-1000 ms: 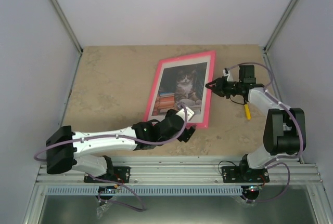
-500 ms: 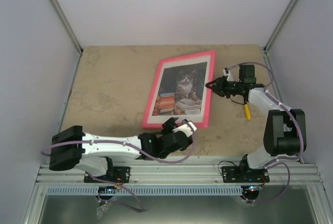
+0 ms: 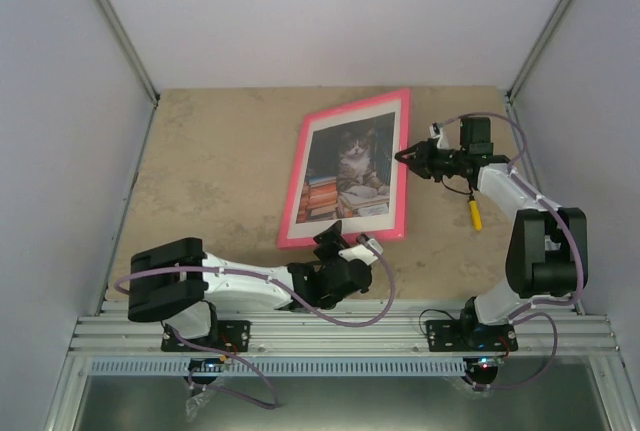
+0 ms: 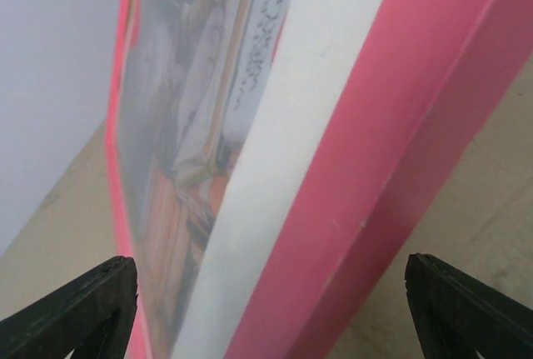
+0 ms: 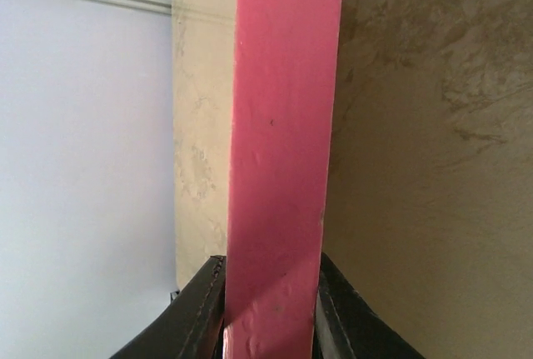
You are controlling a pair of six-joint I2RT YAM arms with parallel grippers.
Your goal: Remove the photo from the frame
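Top external view had the two arm bases nearest, bolted to the rail at the table's near edge. From the left base the left arm ran low across the table [image 3: 210, 171] toward the middle, and the left gripper [image 3: 343, 244] sat just short of the near edge of the frame [image 3: 355, 108], pointing at it. Left wrist view showed its two dark fingertips [image 4: 83, 301] spread wide at the lower corners of the picture, jaws parted and holding nothing, with the pink near rail and the white mat [image 4: 291, 126] ahead between them and not touching either finger. Beyond that, the frame lay face up a little right of the table's middle, turned slightly so its long sides leaned to the right. The photo [image 3: 345, 176] sat inside it behind the mat, the cat and the stacked books plainly in view. On the frame's right long side, about midway along, the right gripper [image 3: 403, 157] reached in from the right. Right wrist view showed its fingers [image 5: 196, 317] pressed against both faces of the pink rail, clamped on it; whether that side was raised off the table could not be told. A small yellow object [image 3: 476, 215] lay on the table beside the right arm, apart from the frame. Pale walls closed the far side.
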